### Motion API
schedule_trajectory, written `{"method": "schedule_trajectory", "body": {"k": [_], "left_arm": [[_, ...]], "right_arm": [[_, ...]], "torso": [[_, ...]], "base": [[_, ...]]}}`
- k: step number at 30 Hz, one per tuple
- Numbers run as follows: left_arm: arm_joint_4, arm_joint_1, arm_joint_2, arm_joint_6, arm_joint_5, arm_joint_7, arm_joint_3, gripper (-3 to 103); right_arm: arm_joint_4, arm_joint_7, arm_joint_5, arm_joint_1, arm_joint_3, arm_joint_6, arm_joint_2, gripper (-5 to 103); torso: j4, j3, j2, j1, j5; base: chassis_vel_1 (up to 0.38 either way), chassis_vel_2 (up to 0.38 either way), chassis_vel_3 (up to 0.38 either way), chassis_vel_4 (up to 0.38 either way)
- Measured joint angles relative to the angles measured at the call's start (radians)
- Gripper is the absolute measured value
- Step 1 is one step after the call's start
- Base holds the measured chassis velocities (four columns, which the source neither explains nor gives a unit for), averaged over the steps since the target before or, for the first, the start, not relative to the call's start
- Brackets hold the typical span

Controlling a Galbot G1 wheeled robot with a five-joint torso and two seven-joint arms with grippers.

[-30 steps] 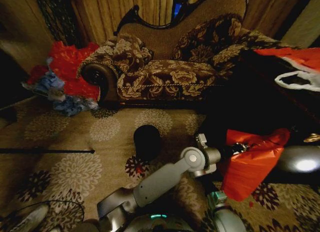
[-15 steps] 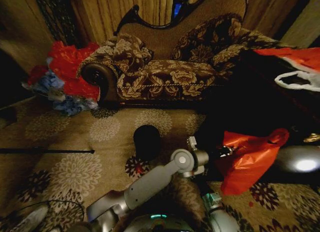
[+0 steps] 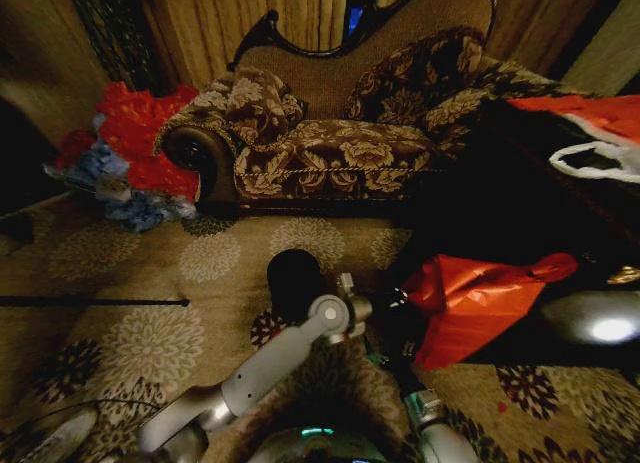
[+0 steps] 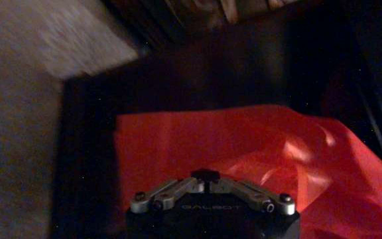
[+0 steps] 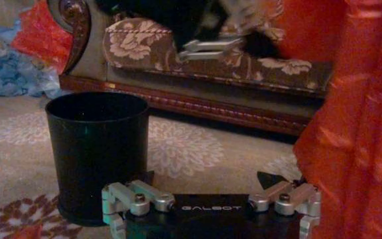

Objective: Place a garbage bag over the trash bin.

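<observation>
Head view: the bag (image 3: pixel 475 301), thin, glossy, crinkled red plastic, hangs above the floral carpet (image 3: pixel 130 283) to the right of the bin (image 3: pixel 294 280), near it but apart. The bin is a plain black cylinder standing upright on the carpet in front of the sofa (image 3: pixel 340 133). The left gripper (image 3: pixel 388 301) lies at the bag's left edge; its fingers are lost in shadow, but they are closed together. In the left wrist view the bag (image 4: pixel 257 159) spreads just ahead of the gripper body, the finger ends meeting at the centre. In the right wrist view the right gripper (image 5: pixel 211 204) hangs low with its jaws spread wide, the bin (image 5: pixel 98 154) just beyond one finger and the bag (image 5: pixel 357 129) beside the other; the bag's top and bottom are cropped.
</observation>
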Motion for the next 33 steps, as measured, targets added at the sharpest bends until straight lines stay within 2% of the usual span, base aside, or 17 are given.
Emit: {"method": "schedule_trajectory", "body": {"k": [5, 14, 15, 18, 19, 21, 27, 33], "left_arm": [[-0.026, 0.050, 0.046, 0.014, 0.036, 0.004, -0.073, 0], [-0.094, 0.192, 0.171, 0.038, 0.123, 0.033, -0.276, 0], [-0.094, 0.192, 0.171, 0.038, 0.123, 0.033, -0.276, 0], [-0.106, 0.238, 0.232, 0.040, 0.141, 0.045, -0.367, 0], [-0.106, 0.238, 0.232, 0.040, 0.141, 0.045, -0.367, 0], [-0.111, 0.263, 0.273, 0.031, 0.167, 0.057, -0.409, 0], [-0.122, 0.280, 0.330, -0.001, 0.237, 0.092, -0.427, 0], [-0.145, 0.241, 0.327, -0.009, 0.245, 0.094, -0.419, 0]], "right_arm": [[-0.008, 0.000, 0.000, -0.001, 0.002, 0.003, -0.001, 100], [-0.033, 0.000, -0.010, 0.007, -0.011, 0.011, 0.001, 100], [-0.033, 0.000, -0.010, 0.007, -0.011, 0.011, 0.001, 100], [-0.042, 0.000, -0.010, 0.015, -0.014, 0.013, 0.000, 100], [-0.042, 0.000, -0.010, 0.015, -0.014, 0.013, 0.000, 100], [-0.046, 0.000, -0.010, 0.023, -0.017, 0.013, -0.002, 100], [-0.053, 0.000, -0.005, 0.037, -0.018, 0.013, -0.012, 100], [-0.049, 0.003, 0.012, 0.043, -0.001, 0.016, -0.031, 100]], "torso": [[0.0000, 0.000, 0.000, 0.000, 0.0000], [0.0000, 0.000, 0.000, 0.000, 0.0000], [0.0000, 0.000, 0.000, 0.000, 0.0000], [0.0002, 0.000, 0.000, 0.000, 0.0002], [0.0002, 0.000, 0.000, 0.000, 0.0002], [0.0002, 0.000, 0.000, 0.000, 0.0001], [0.0002, 0.000, 0.000, 0.000, 0.0002], [0.0000, 0.000, 0.000, 0.000, 0.0006]], "base": [[0.000, 0.000, 0.000, 0.000], [0.000, 0.000, 0.000, 0.000], [0.000, 0.000, 0.000, 0.000], [0.000, 0.000, 0.000, 0.000], [0.000, 0.000, 0.000, 0.000], [0.000, 0.000, 0.000, 0.000], [0.000, 0.000, 0.000, 0.000], [0.000, 0.000, 0.000, 0.000]]}}
